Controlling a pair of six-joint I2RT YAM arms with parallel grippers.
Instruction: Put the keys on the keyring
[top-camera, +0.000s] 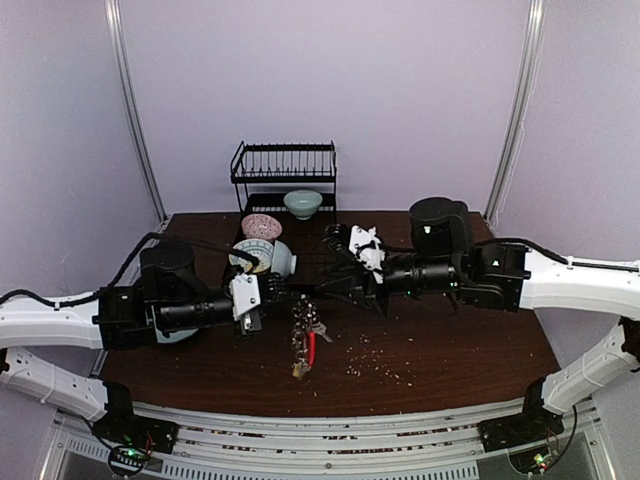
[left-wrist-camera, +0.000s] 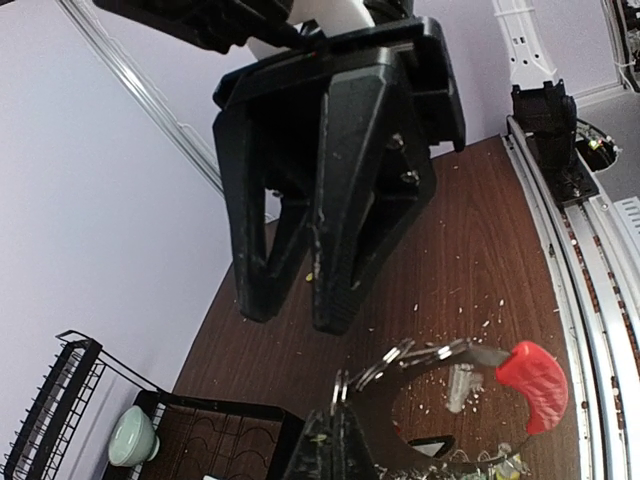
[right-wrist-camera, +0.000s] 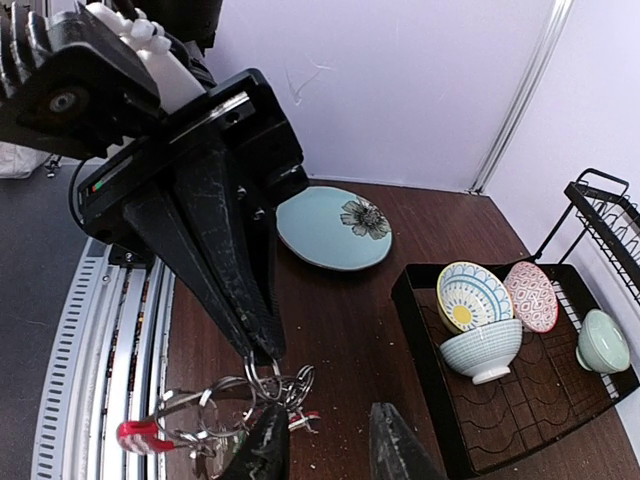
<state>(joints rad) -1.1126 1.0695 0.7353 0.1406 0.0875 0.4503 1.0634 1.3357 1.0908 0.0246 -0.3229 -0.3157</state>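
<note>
I've got left jaws clamped tight on the keyring (top-camera: 305, 340), its bunch and red clip dangling over the bench (top-camera: 450, 350), right jaws partly apart, gripping nothing, tips just beside the ring, facing left ones.

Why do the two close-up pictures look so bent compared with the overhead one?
Left wrist view: wide lens curves the rail; right wrist view: same, rail bowed, bowls sharp; top view: even light, little warping, keyring small.
</note>
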